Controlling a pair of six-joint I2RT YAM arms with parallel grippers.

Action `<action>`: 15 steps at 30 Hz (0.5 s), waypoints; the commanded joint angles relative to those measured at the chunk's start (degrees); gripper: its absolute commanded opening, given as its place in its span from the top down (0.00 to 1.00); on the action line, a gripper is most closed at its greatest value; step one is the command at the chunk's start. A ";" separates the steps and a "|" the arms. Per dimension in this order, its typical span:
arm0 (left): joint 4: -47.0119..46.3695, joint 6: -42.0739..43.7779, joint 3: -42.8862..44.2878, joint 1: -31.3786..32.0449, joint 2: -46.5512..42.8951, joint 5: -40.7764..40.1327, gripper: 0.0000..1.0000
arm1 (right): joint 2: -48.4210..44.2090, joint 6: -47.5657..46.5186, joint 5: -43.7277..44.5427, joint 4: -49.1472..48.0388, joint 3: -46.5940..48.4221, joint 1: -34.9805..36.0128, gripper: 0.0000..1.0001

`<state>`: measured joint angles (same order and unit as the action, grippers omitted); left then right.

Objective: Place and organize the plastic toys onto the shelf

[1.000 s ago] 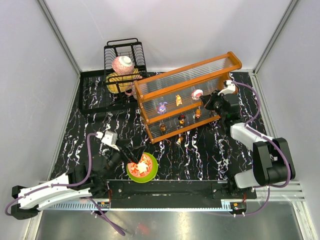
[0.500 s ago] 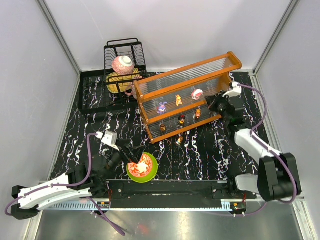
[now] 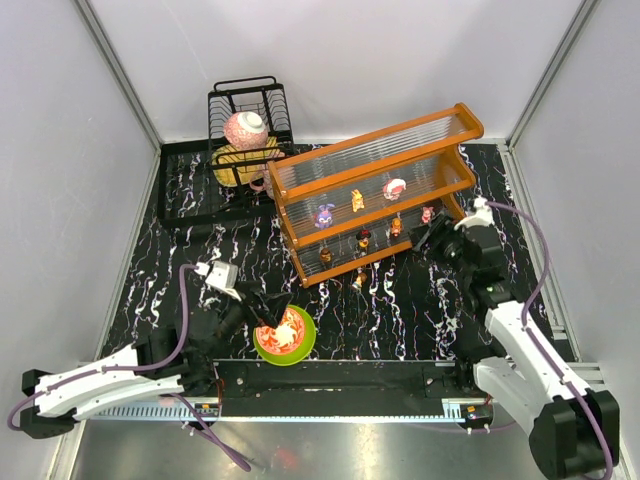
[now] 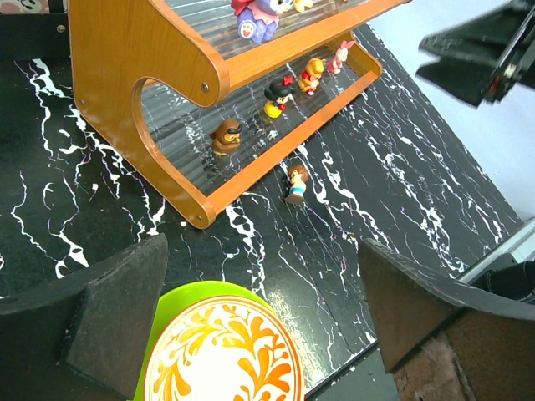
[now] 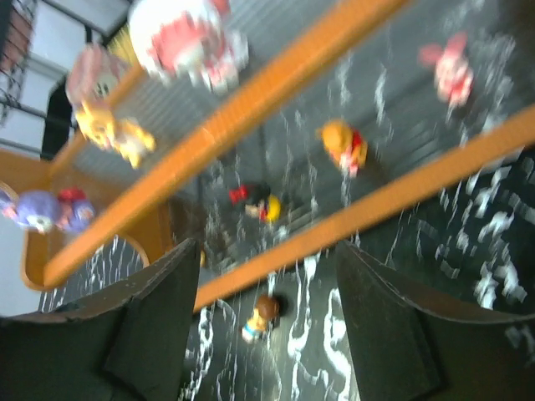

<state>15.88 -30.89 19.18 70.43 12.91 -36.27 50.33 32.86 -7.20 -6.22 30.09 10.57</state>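
Loose toy (image 4: pixel 295 184): on table (image 4: pixel 376 167), just beside shelf (image 4: pixel 125 50) lower front rail. Other toys (image 4: pixel 278 95) on tiers. Judged light, rigid, smooth, tip-prone; pinch across torso, gently. Right gripper (image 5: pixel 266 251): fingers spread, empty, near shelf. Left gripper (image 4: pixel 261 251): spread wide, above bowl (image 4: pixel 167 322).

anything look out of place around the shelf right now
One small brown-haired figurine sits on the black marbled table just in front of the shelf, by its lower tier, while the other toys are up on the tiers. The shelf also sits angled to the table edges.
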 commanded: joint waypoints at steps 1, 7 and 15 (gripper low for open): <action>-0.76 -1.27 2.97 -0.30 2.73 -0.38 0.01 | -2.86 5.45 2.44 11.30 -3.01 7.34 0.28; 0.82 -4.08 3.85 -0.30 5.90 -0.82 0.01 | -1.38 14.24 12.82 11.67 -6.79 22.37 0.29; 2.05 -4.88 2.62 -0.30 2.48 -0.91 0.01 | 12.06 19.34 25.12 11.22 -1.36 35.65 0.33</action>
<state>18.15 -35.00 20.34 70.43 17.63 -36.27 56.47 48.45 9.13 5.67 23.94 42.13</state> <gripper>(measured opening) 0.984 0.676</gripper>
